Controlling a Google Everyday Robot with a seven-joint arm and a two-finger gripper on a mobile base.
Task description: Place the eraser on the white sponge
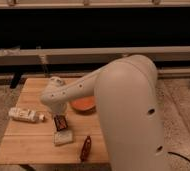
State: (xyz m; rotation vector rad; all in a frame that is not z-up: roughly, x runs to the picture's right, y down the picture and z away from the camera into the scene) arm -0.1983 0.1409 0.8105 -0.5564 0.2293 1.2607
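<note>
So the robot's big cream arm (130, 115) fills most of the right side. It curls back over the wooden table (28, 142), with the wrist end hanging above the middle of it. The gripper (59, 114) is tucked under that wrist and points down right at the top of the eraser (61, 122). It's clamped on the eraser.

The eraser is a small dark block with reddish edges, near the table's centre. It looks like its lower edge meets the top edge of the sponge (63, 137), or comes very close. It isn't lying squarely on the sponge. Also it's not resting on the wood but lifted a bit. The sponge is a pale pad lying flat on the table, toward the front.

Other stuff: a white bottle (24, 115) lies on its side at the left. An orange bowl (83, 105) is partly hidden behind the arm. A slim dark red-brown thing (86, 148) sits near the front edge, right of the sponge.
</note>
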